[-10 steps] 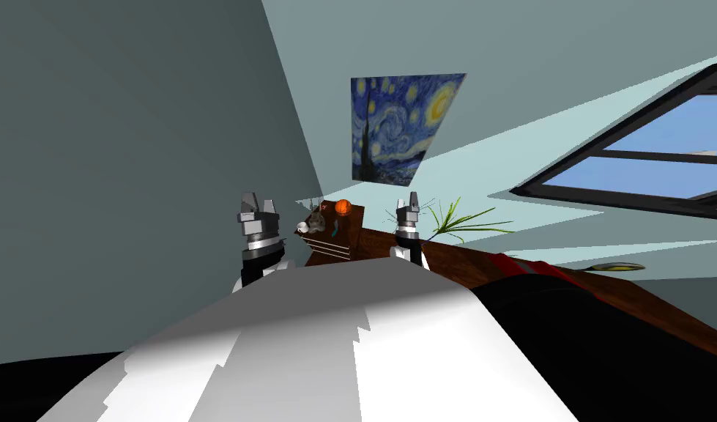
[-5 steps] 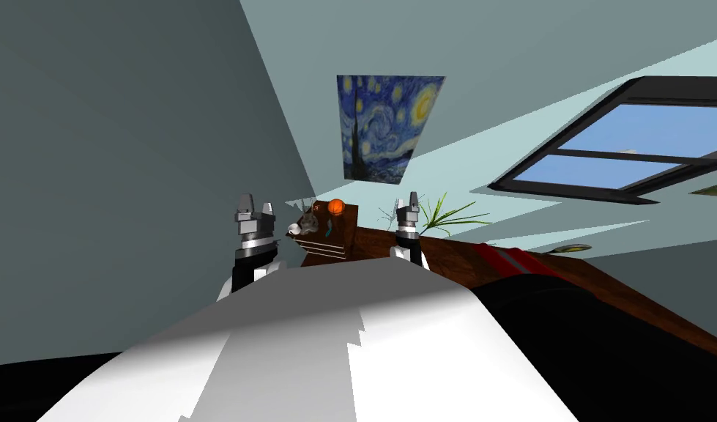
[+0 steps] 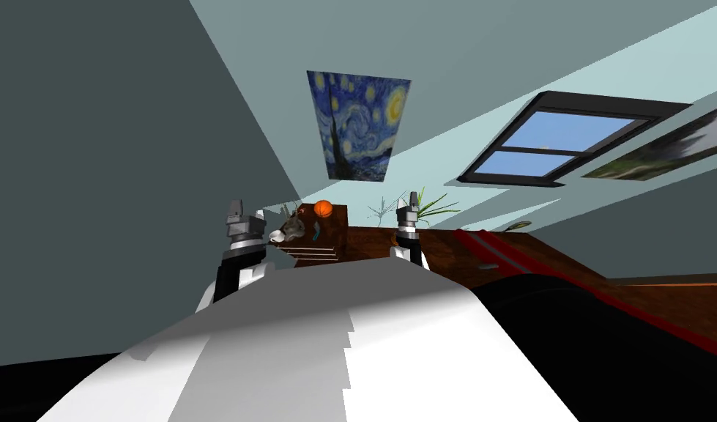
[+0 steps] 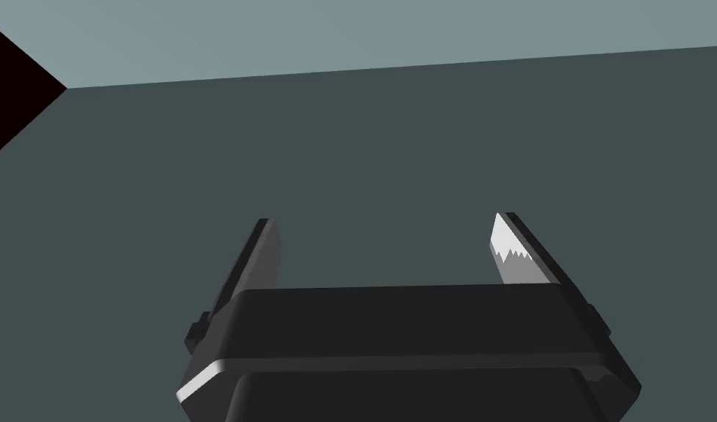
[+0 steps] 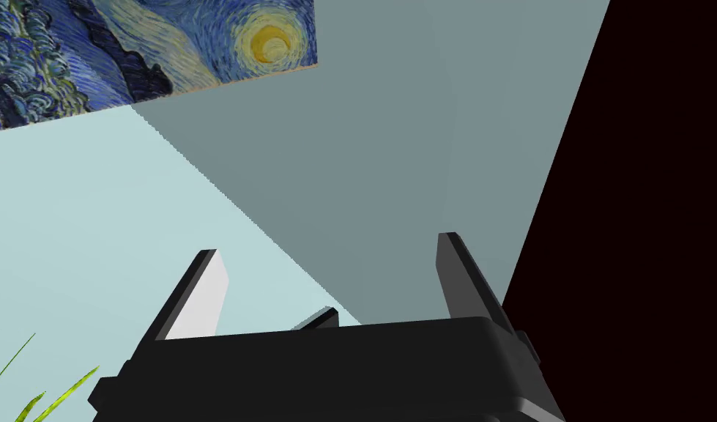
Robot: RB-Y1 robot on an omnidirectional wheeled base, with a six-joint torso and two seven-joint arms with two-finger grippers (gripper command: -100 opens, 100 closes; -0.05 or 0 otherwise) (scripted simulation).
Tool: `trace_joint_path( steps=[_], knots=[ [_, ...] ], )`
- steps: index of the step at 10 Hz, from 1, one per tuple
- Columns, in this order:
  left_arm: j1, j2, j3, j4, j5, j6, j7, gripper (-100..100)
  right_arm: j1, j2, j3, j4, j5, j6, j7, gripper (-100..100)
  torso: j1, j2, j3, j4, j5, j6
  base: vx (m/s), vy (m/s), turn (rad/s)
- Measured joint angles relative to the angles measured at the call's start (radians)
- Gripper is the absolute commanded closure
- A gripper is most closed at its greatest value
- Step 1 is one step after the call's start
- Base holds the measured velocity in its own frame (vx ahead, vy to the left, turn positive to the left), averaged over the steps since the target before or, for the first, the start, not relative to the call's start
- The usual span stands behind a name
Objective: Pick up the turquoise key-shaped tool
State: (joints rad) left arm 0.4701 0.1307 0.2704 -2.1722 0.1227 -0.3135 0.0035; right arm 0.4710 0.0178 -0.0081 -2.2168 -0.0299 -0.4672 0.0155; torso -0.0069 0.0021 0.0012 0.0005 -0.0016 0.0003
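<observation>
- Just left of centre in the head view, the turquoise key-shaped tool (image 3: 316, 233) lies on top of a dark wooden cabinet (image 3: 316, 253). It shows as a thin sliver just beside a grey lumpy object (image 3: 293, 227) and below an orange ball (image 3: 322, 208).
- Its long axis appears to run steeply up and down the frame with a slight lean. It is too small for me to tell which end is the key's head.
- My left gripper (image 3: 247, 212) stands at the cabinet's left edge in the frame and my right gripper (image 3: 411, 199) is off to its right. The tool sits between them and is closer in the picture to the left one.
- Neither gripper is at the tool. Both are raised in front of the chest and aimed upward, while the cabinet looks to stand further off than either of them.
- The left fingers (image 4: 265, 249) are spread wide with nothing between them, and the right fingers (image 5: 203, 293) are likewise released and empty.
- I judge the left arm the better candidate. The base would need to close in first. The hand would then tip down over the cabinet top and straddle the tool across its narrow width, keeping clear of the grey object alongside.
</observation>
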Motion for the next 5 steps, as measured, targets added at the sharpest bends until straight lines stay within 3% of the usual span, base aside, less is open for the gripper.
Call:
trace_joint_path(
  steps=[1,5],
  knots=[
    [-0.019,0.002,0.014,0.021,0.010,0.021,0.005,-100,0.000,0.000,0.000,0.000,0.000,0.000,0.000,0,0.002,-0.001,0.000,0.000,0.000,-0.001,-0.015,-0.064,-0.166],
    [-0.047,0.035,0.122,0.122,0.097,0.108,0.061,-100,0.000,0.000,0.000,0.000,0.000,0.000,0.000,0,0.005,-0.001,0.000,0.000,0.001,0.000,-0.003,-0.063,-0.256]
  ],
)
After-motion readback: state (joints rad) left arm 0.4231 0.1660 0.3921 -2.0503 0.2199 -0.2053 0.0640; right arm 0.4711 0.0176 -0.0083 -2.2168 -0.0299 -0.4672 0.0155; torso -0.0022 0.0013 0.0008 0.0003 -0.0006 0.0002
